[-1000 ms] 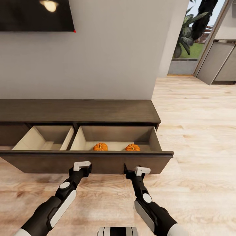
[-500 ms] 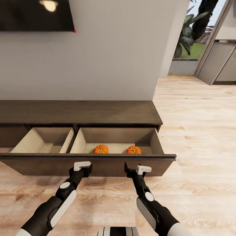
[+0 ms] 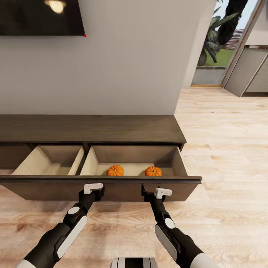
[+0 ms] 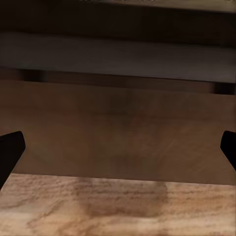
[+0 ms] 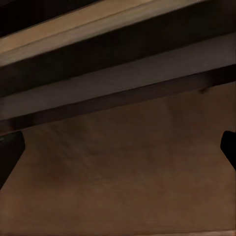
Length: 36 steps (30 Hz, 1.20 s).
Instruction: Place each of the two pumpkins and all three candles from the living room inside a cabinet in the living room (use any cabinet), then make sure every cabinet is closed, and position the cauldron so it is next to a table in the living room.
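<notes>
The long dark-brown cabinet [image 3: 89, 128] stands along the wall with its wide drawer [image 3: 111, 186] pulled out. Two orange pumpkins [image 3: 115, 170] [image 3: 153, 171] lie in the drawer's right compartment, near its front. My left gripper [image 3: 93, 191] is held low against the outside of the drawer front, below the left pumpkin. In the left wrist view the left gripper [image 4: 118, 152] is open, facing the brown panel. My right gripper [image 3: 155, 194] sits at the same panel below the right pumpkin, and the right wrist view shows the right gripper [image 5: 118, 147] open too. Candles and cauldron are out of view.
The drawer's left compartment [image 3: 50, 160] shows pale bare walls. A dark screen [image 3: 37, 16] hangs on the grey wall above. Light wood floor [image 3: 230, 156] stretches off to the right toward a glass opening with plants [image 3: 216, 37] and grey cupboards [image 3: 247, 70].
The whole picture has shifted slightly down and right, so the camera moved. Both grippers stay open at the drawer front, and the pumpkins keep their places in the drawer.
</notes>
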Available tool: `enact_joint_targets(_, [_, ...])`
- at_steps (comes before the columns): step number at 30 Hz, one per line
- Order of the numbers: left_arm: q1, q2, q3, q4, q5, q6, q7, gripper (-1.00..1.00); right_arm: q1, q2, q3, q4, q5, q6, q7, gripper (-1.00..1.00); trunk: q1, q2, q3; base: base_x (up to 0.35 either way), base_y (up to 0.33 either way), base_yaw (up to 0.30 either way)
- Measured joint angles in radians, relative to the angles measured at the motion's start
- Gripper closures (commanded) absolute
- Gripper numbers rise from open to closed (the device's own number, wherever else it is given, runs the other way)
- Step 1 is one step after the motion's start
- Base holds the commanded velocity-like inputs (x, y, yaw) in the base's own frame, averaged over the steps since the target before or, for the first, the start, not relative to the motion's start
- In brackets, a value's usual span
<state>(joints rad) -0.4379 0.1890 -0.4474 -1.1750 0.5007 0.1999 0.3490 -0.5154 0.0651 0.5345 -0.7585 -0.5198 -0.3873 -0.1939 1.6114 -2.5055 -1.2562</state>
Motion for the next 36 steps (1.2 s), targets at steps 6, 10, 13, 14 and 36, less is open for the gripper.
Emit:
enact_joint_targets(6, [0.000,0.000,0.000,0.000,0.000,0.003,0.000,-1.00,0.000,0.000,-0.001,0.001,-0.006,-0.001,-0.002,-1.00,0.000,0.000,0.000,0.207,0.089,0.000])
enact_joint_targets(10, [0.000,0.000,0.000,0.000,0.000,0.004,0.000,-1.00,0.000,0.000,-0.001,0.001,-0.006,-0.002,-0.002,-1.00,0.000,0.000,0.000,0.267,0.112,0.000])
enact_joint_targets(13, [0.000,0.000,0.000,0.000,0.000,0.004,0.000,-1.00,0.000,0.000,-0.001,0.001,-0.006,-0.001,-0.002,-1.00,0.000,0.000,0.000,0.271,0.107,0.000])
enact_joint_targets(14, [0.000,0.000,0.000,0.000,0.000,0.004,0.000,-1.00,0.000,0.000,-0.001,0.001,-0.006,-0.001,-0.002,-1.00,0.000,0.000,0.000,0.271,0.076,0.000])
enact_joint_targets(36, [0.000,0.000,-0.001,-0.011,-0.001,0.005,0.001,-1.00,0.000,0.002,0.001,0.001,-0.002,0.000,0.001,-1.00,0.000,0.000,0.000,0.253,-0.002,0.000])
